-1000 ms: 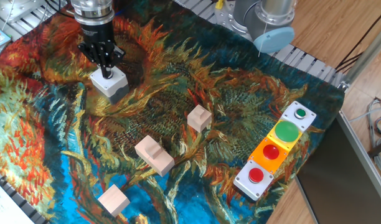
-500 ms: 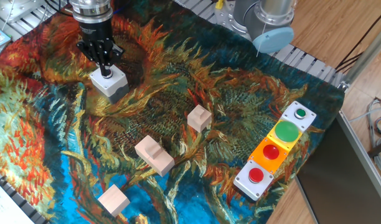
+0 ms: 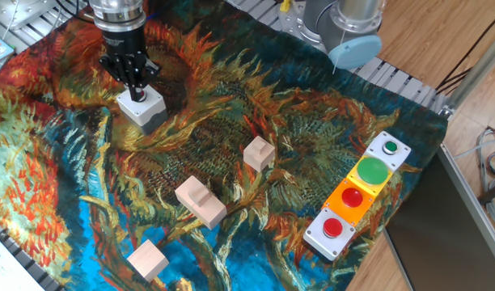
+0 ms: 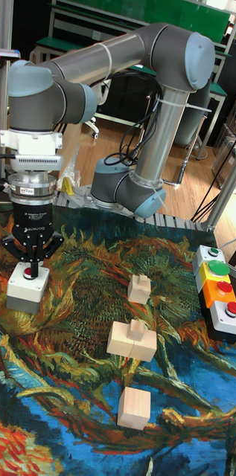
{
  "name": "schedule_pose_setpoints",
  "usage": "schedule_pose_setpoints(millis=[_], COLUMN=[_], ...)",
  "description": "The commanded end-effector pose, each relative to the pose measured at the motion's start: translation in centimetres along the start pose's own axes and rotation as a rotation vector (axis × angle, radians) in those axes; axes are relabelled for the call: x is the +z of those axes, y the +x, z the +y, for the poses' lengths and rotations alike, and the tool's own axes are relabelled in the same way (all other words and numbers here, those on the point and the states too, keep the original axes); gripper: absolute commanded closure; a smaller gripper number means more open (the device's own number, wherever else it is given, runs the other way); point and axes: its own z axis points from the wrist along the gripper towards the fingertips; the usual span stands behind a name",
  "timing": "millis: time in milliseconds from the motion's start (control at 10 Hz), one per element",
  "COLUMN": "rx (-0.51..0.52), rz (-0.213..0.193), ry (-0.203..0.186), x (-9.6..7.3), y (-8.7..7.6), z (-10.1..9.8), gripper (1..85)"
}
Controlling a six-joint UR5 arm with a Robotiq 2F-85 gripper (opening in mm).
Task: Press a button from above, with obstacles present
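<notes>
The claw (image 3: pixel 137 90) hangs straight down over the light-grey button box (image 3: pixel 142 107) at the far left of the desk (image 3: pixel 231 162), which is covered by a painted sunflower cloth (image 3: pixel 69 178). In the tall fixed view the claw (image 4: pixel 30 269) has its fingers drawn together to a point just above the small red button (image 4: pixel 28 274) on top of the box (image 4: pixel 24 288); the tips appear to meet each other, though whether they touch the button itself cannot be told. In the fixed view the fingertips hide most of the button. The box sits upright on its darker grey base, well apart from everything else. Three pale wooden blocks lie toward the middle and near side of the cloth: a small one (image 3: pixel 259 153) in the middle, a bigger one with a raised stub (image 3: pixel 200 201) nearer and to its left, and a third (image 3: pixel 147 260) close to the near edge. In the tall fixed view these read as a line running from far (image 4: pixel 139 289) through the stubbed block (image 4: pixel 132 340) to near (image 4: pixel 135 407). At the right edge of the cloth stands a joined row of button boxes (image 3: pixel 358 196), white, yellow, orange and white, carrying a large green button (image 3: pixel 374 171) and two red ones.
</notes>
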Motion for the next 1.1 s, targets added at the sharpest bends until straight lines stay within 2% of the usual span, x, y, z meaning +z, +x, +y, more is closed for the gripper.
schedule_pose_setpoints(millis=[0, 200, 400, 500, 700, 1000], rx=[0.005, -0.002, -0.002, 0.001, -0.001, -0.003], rz=[-0.020, -0.011, -0.001, -0.005, 0.003, 0.046], ry=[-0.019, -0.056, -0.028, -0.036, -0.020, 0.025], x=[-0.2, -1.4, -1.1, -1.0, -0.7, -1.3], y=[0.2, 1.2, 1.1, 0.9, 0.2, -0.5], z=[-0.2, -0.9, -1.0, -0.5, 0.0, 0.4], gripper=[80.7, 78.7, 78.7, 78.0, 77.3, 77.3])
